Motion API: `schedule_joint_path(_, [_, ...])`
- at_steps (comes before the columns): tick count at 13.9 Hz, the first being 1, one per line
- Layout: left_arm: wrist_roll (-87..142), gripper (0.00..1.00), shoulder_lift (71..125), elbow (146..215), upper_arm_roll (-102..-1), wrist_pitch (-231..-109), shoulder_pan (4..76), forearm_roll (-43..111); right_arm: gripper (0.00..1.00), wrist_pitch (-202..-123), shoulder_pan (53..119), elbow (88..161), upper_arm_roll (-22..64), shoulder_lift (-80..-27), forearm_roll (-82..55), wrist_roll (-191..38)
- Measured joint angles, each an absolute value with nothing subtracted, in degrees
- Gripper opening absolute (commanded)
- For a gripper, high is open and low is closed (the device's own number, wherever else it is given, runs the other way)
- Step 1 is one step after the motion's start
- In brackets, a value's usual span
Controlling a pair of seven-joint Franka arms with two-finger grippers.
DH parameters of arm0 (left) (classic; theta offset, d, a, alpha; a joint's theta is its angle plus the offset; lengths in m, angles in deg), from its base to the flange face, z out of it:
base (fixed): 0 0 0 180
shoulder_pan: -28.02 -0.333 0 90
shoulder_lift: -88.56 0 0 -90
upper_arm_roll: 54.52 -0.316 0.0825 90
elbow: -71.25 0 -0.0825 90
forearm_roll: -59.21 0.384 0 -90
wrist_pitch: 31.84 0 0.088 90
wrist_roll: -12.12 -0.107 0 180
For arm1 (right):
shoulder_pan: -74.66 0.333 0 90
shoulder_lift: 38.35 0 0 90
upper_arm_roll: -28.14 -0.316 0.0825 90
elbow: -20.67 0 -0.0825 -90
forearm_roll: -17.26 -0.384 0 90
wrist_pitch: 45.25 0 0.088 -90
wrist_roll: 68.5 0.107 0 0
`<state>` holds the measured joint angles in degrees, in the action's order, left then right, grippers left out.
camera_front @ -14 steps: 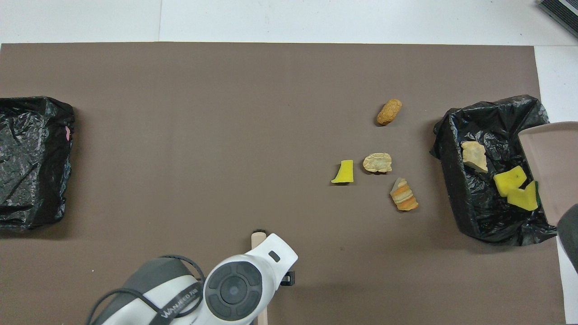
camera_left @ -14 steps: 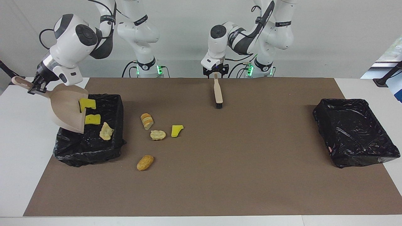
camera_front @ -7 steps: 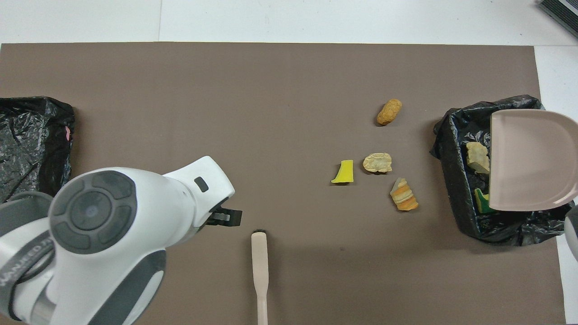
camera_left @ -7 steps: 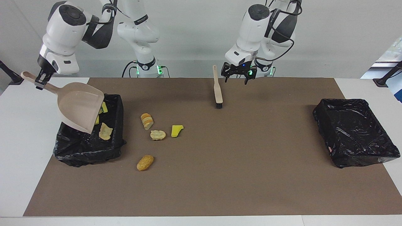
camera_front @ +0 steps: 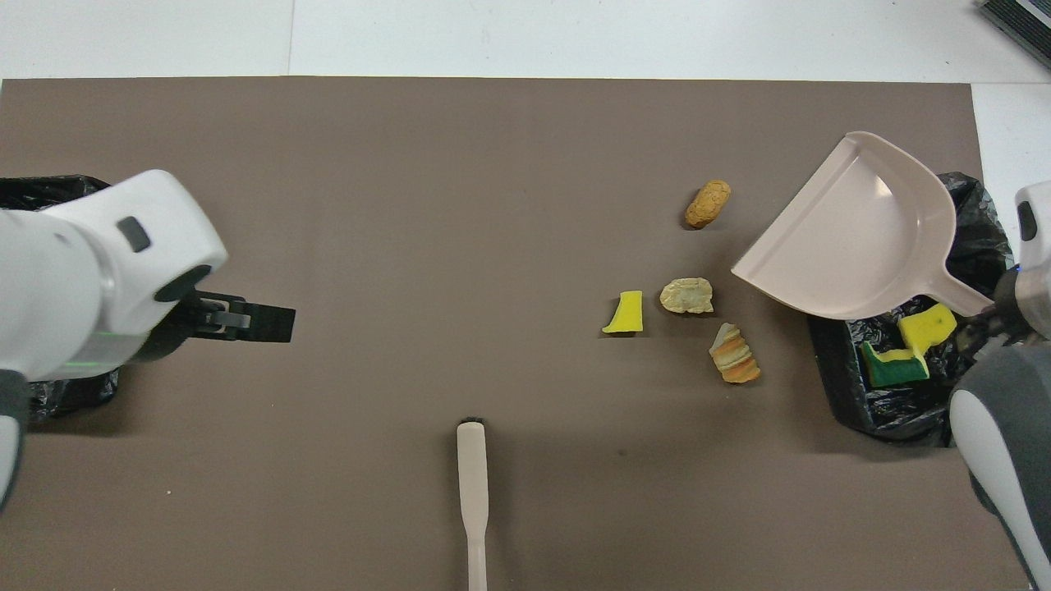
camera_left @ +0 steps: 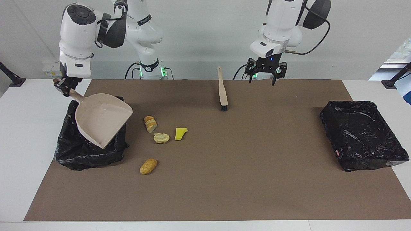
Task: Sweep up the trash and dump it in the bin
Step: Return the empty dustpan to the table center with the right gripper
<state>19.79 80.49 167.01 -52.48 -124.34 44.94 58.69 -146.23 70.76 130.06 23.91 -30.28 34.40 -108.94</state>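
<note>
Four left: sliced mini loaf (camera_left: pixel 150 124), pale lump (camera_left: pixel 161 138), yellow sponge chunk (camera_left: pixel 180 133) and brown roll (camera_left: pixel 148 166) lie on the bench mat, beside the bin (camera_left: pixel 69 154) at the right arm's end.
Done: two yellow sponge pieces (camera_front: pixel 926 327) show in that bin; the rest is hidden under the pan.
Right claw (camera_left: pixel 63 87): gripping the dustpan (camera_left: pixel 100 118) handle, pan empty, over the bin.
Left claw (camera_left: pixel 265 71): open, empty, raised over the mat.
Brush (camera_left: pixel 222 91): lying loose on the mat.
Looks: small, light, crumbly bits.
</note>
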Motion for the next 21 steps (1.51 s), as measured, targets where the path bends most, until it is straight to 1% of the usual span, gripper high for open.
schedule_joint_path(2, [18.1, 1.0, 81.3, 164.0, -52.6, -120.2, 41.9, 57.2, 0.0, -143.2, 74.4, 127.6, 23.8, -31.4, 29.6, -96.8])
schedule_joint_path(4, [16.4, 1.0, 84.1, 159.7, -52.6, -116.8, 40.1, 56.9, 0.0, -142.2, 78.6, 125.3, 23.7, -33.8, 26.5, -85.8])
schedule_joint_path(6, [12.1, 1.0, 87.2, 155.8, -52.7, -115.5, 37.8, 56.8, 0.0, -142.2, 84.1, 123.1, 23.6, -38.0, 26.2, -75.9])
schedule_joint_path(7, [10.3, 1.0, 88.0, 154.9, -52.7, -115.3, 36.9, 56.8, 0.0, -142.2, 86.8, 122.1, 23.5, -40.2, 26.1, -71.4])
schedule_joint_path(10, [8.6, 1.0, 88.2, 153.9, -52.6, -114.7, 36.0, 56.8, 0.0, -143.3, 93.8, 118.0, 23.1, -46.8, 25.0, -57.5])
schedule_joint_path(13, [8.6, 1.0, 87.7, 153.9, -52.7, -114.0, 35.7, 56.8, 0.0, -146.8, 99.9, 111.6, 22.7, -54.6, 21.8, -43.6])
schedule_joint_path(15, [8.6, 1.0, 87.7, 153.9, -52.7, -114.0, 35.5, 56.8, 0.0, -149.4, 102.8, 107.2, 22.6, -59.9, 20.4, -38.6])
schedule_joint_path(19, [8.6, 1.0, 87.7, 153.9, -52.7, -114.0, 35.2, 56.8, 0.0, -150.0, 107.5, 96.2, 22.6, -71.0, 19.9, -31.7])
schedule_joint_path(21, [8.6, 1.0, 87.7, 153.9, -52.7, -114.0, 35.2, 56.8, 0.0, -150.1, 108.5, 93.5, 22.6, -74.4, 19.9, -29.6])
